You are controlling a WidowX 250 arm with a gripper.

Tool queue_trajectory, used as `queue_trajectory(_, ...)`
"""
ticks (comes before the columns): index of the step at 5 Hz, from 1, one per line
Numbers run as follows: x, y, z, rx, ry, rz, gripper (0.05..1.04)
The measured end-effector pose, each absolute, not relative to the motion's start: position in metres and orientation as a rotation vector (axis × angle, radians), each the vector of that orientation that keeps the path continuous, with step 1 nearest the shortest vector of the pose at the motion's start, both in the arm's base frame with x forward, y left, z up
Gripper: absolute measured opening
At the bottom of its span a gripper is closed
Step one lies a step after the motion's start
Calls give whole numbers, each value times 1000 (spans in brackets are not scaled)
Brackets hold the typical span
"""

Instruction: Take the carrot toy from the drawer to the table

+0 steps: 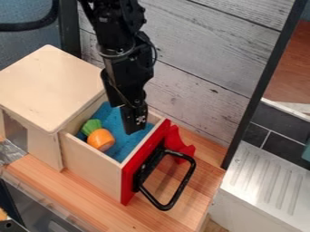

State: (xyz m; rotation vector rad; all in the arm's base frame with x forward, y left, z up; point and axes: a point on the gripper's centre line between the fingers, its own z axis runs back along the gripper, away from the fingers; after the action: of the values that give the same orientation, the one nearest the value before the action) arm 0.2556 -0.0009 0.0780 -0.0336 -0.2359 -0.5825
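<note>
Right now the gripper (134,129) hangs down over the open drawer (92,164), with its tip pointing at the blue floor (126,143) inside. I can't tell if it is open or shut. Being up over the drawer makes sense, as the way in is from the top.

Just beside it, on the side toward the bottom left, is the carrot (101,140). It lies in the drawer, near the side wall, with its green top (91,127) toward the box (48,86) and its fat orange part toward the red front (144,160). The gripper is not right over it, so my guess is that the arm (124,50) must shift that way, then go down. That wall is so near that the gripper could bump it. The orange part looks round, so it may roll if it gets a bad pinch.

The drawer is pulled out of the box, and that is what leaves room to reach in. Its black handle (186,180) sticks out past the red front. Under it all is the wooden desk (72,190), where the carrot should end up. Lifting it well above the walls first would help keep it from getting caught.
</note>
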Motion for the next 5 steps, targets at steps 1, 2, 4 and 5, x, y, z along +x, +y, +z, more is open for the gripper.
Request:
queue_trajectory(1,257,10,67,5,-218,-583,999)
queue_trajectory(2,253,16,59,28,-207,-591,1000)
queue_trajectory(4,251,23,45,59,-201,-580,1000)
queue_trajectory(5,248,23,37,78,-200,-585,999)
